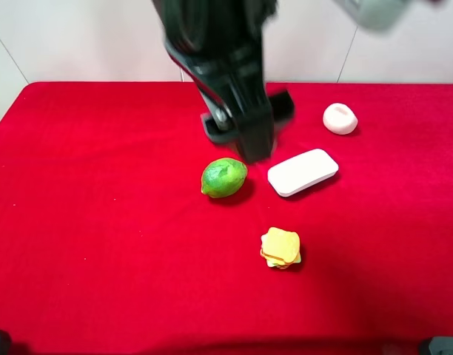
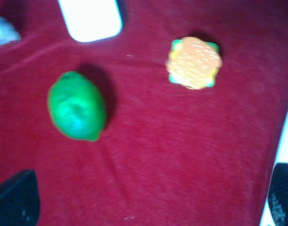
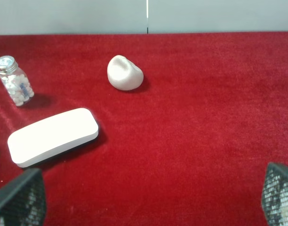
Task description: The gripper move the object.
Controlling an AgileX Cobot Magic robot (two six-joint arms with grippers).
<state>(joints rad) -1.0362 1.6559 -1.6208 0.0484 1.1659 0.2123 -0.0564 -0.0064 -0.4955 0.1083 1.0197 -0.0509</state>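
The toy sandwich (image 1: 280,248), stacked orange-yellow slices with green edges, lies on the red cloth near the front middle. It also shows in the left wrist view (image 2: 194,62). The black left arm hangs high over the back middle of the table. Its gripper (image 1: 249,118) is open and empty, well above and behind the sandwich. In the left wrist view the left gripper (image 2: 148,200) shows only two dark fingertips (image 2: 14,200) set wide apart. The right gripper (image 3: 148,197) is open and empty, its fingertips (image 3: 19,197) over bare cloth. It does not show in the exterior high view.
A green lime (image 1: 223,177) lies left of and behind the sandwich. A white rounded block (image 1: 303,171) lies right of the lime. A white lump (image 1: 340,118) sits at the back right. A small pill bottle (image 3: 14,80) stands near the block. The red cloth (image 1: 101,222) covers the table.
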